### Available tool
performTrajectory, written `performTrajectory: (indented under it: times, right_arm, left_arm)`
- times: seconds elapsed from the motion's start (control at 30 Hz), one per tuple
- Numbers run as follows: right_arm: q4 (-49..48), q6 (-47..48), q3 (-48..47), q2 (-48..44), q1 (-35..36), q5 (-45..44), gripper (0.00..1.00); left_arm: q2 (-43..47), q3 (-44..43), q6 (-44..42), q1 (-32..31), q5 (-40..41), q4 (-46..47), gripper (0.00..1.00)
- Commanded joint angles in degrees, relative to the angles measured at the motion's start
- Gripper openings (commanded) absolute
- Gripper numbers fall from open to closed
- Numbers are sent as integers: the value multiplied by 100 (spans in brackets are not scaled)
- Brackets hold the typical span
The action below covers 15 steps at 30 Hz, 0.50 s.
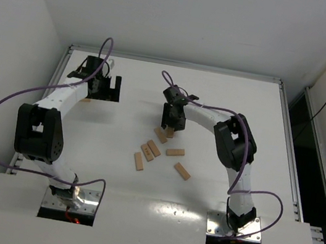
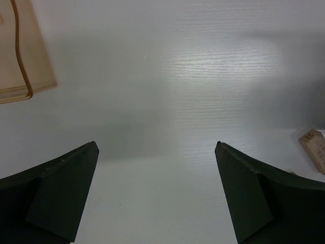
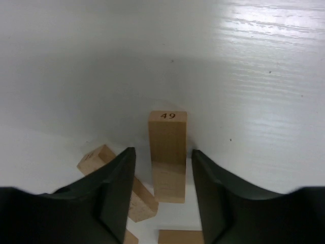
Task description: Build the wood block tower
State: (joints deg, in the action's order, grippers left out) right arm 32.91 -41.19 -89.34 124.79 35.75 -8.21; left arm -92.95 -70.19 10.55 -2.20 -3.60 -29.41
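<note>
**A:** How do your right jaws stand?

**B:** Slightly apart, one on each side of the block marked 49 (image 3: 167,145), with a thin gap on both sides. I'm not clamped on it.

**A:** Which way does it run?

**B:** Its long axis points straight away from me, in line with my fingers, numbered end farthest out. Closing would take it across its narrow width. I cannot tell whether it rests on the tabletop (image 3: 254,76) or on another block. A second block (image 3: 94,160) lies aslant just to its left, passing under my finger.

**A:** And the tower?

**B:** I see none standing. The loose blocks (image 1: 154,148) lie scattered just nearer my bases.

**A:** Left jaws?

**B:** Wide apart over the tabletop, well away. My right arm (image 1: 235,140) is much nearer.
</note>
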Motion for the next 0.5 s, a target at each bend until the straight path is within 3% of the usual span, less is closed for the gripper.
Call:
performTrajectory:
  times: [0.0, 0.17, 0.33, 0.47]
  right_arm:
    - [-266, 84, 21, -68, 11, 64, 49]
    - [-468, 269, 163, -481, 64, 118, 64]
    - [-645, 506, 286, -1307, 117, 56, 66]
    - [-759, 1469, 399, -2115, 222, -180, 65]
  left_arm:
    - [66, 6, -44, 61, -36, 155, 100]
    - [66, 58, -44, 61, -89, 155, 100]
    - [241, 181, -97, 61, -273, 207, 100]
    - [619, 243, -359, -26, -668, 391, 100]
